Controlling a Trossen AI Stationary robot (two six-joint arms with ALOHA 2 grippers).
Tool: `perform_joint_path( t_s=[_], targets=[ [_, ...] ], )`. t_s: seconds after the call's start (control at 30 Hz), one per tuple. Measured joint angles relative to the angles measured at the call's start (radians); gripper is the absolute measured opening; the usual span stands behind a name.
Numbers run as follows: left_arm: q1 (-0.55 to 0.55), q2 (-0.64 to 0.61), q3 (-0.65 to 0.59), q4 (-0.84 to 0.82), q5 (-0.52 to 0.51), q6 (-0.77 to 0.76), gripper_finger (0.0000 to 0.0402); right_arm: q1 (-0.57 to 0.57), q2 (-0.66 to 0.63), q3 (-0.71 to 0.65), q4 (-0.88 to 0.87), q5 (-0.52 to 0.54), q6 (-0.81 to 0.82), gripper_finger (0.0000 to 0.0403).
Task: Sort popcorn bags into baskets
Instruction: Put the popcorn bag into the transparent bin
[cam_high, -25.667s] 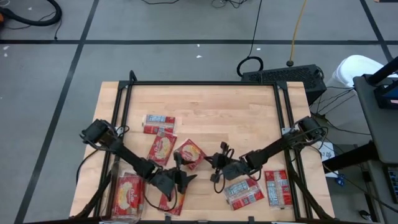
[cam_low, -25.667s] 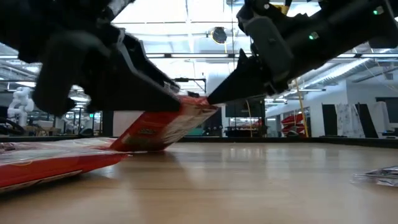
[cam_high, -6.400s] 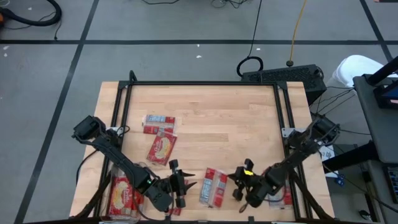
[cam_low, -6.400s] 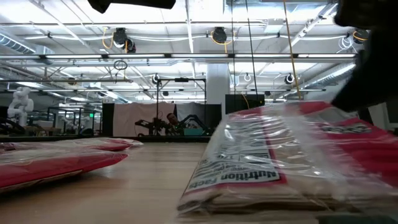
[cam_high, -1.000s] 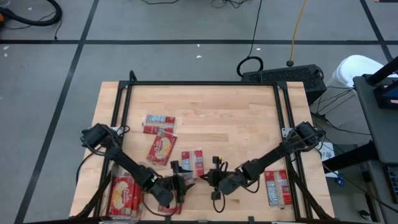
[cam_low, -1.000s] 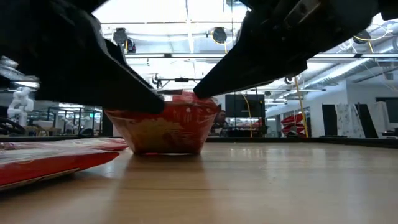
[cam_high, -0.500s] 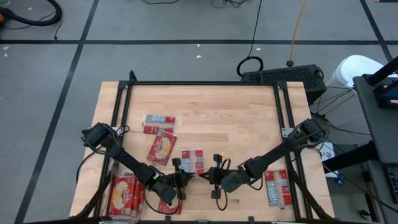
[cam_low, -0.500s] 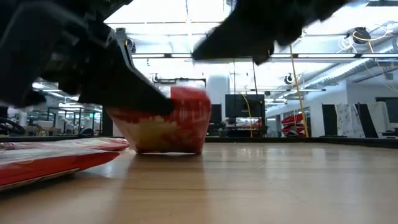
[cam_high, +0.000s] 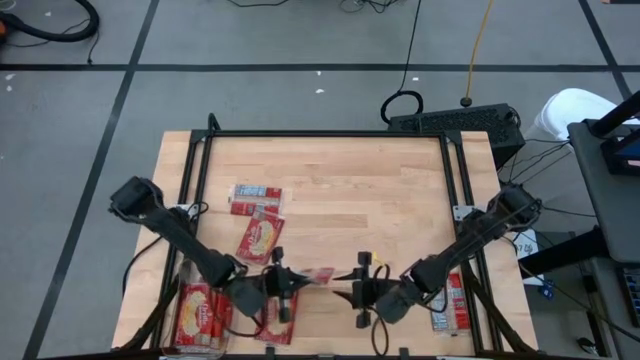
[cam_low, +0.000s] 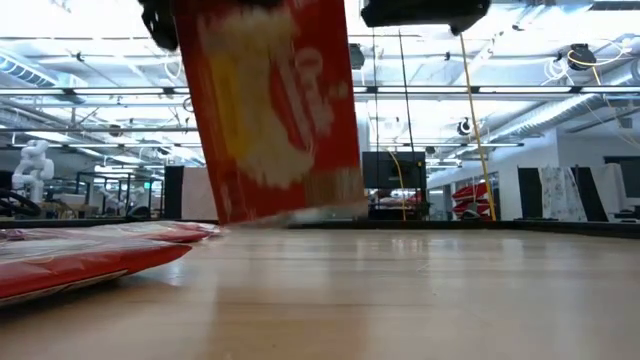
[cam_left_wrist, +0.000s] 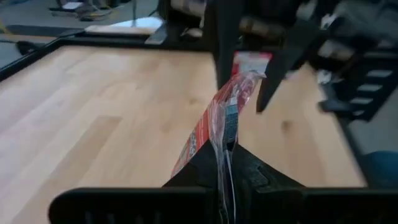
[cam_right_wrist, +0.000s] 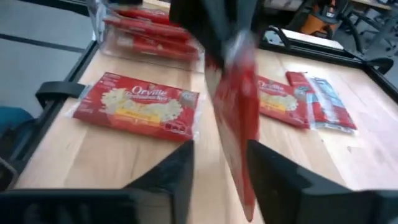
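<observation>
Bag held edge-on by the left gripper, bin close behind that arm

Nearest the bin (cam_high: 200, 312), the left gripper (cam_high: 283, 283) is pressed together on one end of a bag (cam_high: 316, 275), which is lifted clear of the table (cam_high: 370, 190); the bag's long axis hangs down toward the table. Farther off, the right gripper's fingers are spread and apart from the bag. The left arm is judged nearer the bin, so the carry falls to it.

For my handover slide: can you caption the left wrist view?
Left gripper clamps a flat red popcorn bag edge-on above the wooden table, right gripper's open fingers beyond.
</observation>
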Motion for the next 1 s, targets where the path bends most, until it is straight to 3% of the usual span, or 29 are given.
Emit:
perform_joint_path(
  t_s=[0.27,0.47,0.63,0.93,1.0],
  targets=[
    [-0.003,-0.055,0.000,0.035,0.046,0.045,0.0015,-0.007,0.068,0.000,0.016,0.025,0.057,0.0235],
    [-0.008,-0.055,0.000,0.106,0.113,0.085,0.0009,-0.027,0.120,0.000,0.027,0.025,0.056,0.0240],
    [-0.013,-0.055,0.000,0.165,0.153,0.133,0.0014,-0.033,0.128,0.000,0.058,0.021,0.063,0.0193],
    [-0.013,-0.055,0.000,0.158,0.154,0.149,0.0009,-0.024,0.128,0.000,0.147,0.018,0.003,0.0029],
    [-0.012,-0.055,0.000,0.158,0.153,0.153,0.0008,-0.024,0.128,0.000,0.145,0.019,0.004,0.0012]
  ],
)
